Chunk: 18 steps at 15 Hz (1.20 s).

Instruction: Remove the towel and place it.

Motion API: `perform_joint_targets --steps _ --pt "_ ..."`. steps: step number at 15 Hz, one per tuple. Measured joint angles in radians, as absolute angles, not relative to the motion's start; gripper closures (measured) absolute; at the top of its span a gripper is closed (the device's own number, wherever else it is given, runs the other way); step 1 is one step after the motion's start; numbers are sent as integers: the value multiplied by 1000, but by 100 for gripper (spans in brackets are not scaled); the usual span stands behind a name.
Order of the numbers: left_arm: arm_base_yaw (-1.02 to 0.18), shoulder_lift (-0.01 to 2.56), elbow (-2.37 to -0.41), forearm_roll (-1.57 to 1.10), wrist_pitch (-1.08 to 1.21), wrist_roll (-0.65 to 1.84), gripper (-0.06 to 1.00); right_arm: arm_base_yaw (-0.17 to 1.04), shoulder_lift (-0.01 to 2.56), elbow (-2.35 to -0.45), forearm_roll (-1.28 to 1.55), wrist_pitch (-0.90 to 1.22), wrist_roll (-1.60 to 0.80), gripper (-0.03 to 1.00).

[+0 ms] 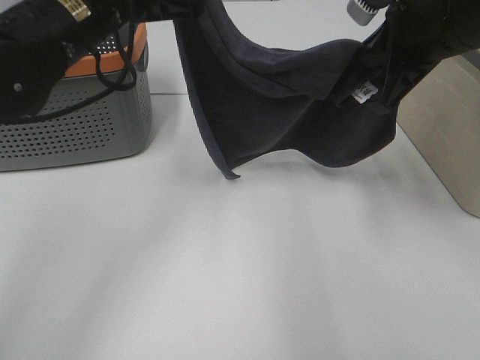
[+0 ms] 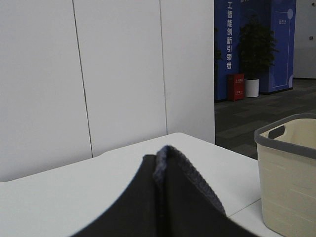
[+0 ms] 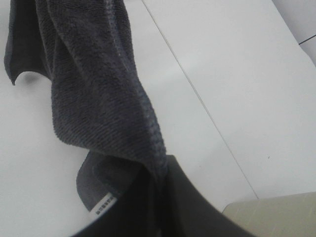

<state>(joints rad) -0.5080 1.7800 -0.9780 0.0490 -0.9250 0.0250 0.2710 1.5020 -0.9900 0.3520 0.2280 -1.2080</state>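
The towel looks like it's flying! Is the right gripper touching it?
Touching. The right wrist view shows the towel pinched inside the closed right gripper, with no gap.

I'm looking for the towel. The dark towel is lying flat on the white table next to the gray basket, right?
No, it isn't lying flat. The high camera view shows the dark towel hanging in the air above the white table next to the gray basket.

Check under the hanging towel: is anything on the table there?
Only bare white table shows below the towel, held between the left claw and right claw. Table directly behind the cloth is covered, so I cannot vouch for it.
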Motion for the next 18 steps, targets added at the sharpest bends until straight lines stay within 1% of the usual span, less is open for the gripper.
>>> perform_joint_targets --steps 1,3,5,8,11,12,14,15,18 --pt "-501 1816 -986 51 -959 50 94 271 1538 -990 352 172 -1208 95" --pt "-452 1913 -1060 54 -976 73 94 271 1623 -990 352 -8 -1208 95" --pt "-392 1981 -1171 56 -960 71 94 271 1699 -996 355 -153 -1208 95" --pt "-342 2059 -1324 148 -906 28 94 271 1765 -1052 415 -195 -1181 95" --pt "-342 2066 -1336 223 -882 9 94 271 1762 -1056 484 -214 -1148 95" --pt "-345 2061 -1313 234 -862 0 94 271 1757 -1040 491 -214 -1144 95" --pt "-362 2030 -1189 240 -830 0 94 271 1714 -936 495 -212 -1130 95" --pt "-371 2007 -1049 296 -885 0 94 271 1699 -811 492 -212 -1125 95" --pt "-371 1976 -850 368 -1029 0 94 293 1696 -701 479 -208 -1103 95"
